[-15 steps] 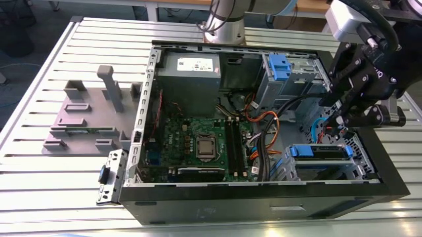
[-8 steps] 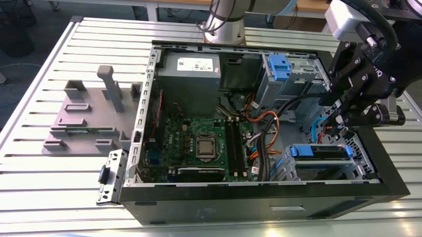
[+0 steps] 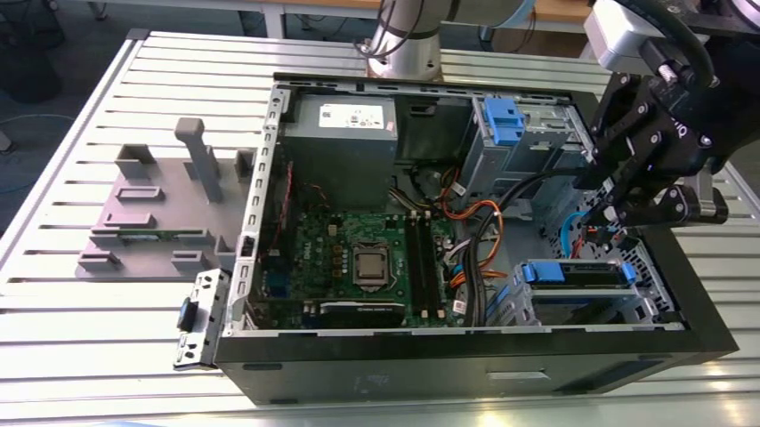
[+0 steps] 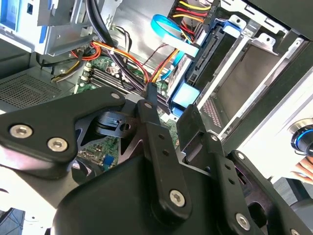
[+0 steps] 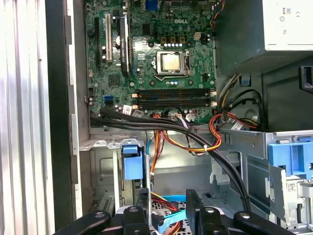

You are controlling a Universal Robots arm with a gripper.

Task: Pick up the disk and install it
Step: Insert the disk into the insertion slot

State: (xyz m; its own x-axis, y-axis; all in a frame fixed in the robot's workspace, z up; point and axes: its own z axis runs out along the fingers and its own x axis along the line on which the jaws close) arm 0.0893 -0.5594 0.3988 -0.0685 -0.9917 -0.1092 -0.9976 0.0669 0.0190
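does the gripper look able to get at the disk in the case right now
Probably yes: the gripper hangs open just above the disk, and the case is open on that side. The blue flat cable close by might snag.

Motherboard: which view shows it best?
The first wrist view: the motherboard lies face-on, nearly whole. The exterior view shows it slanted, partly behind cables; the second wrist view shows a partly hidden strip.

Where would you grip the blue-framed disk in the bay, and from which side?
Probably by the blue carrier edges of the disk, from above through the open case: it stands on edge in the bay, metal walls closing its other sides.
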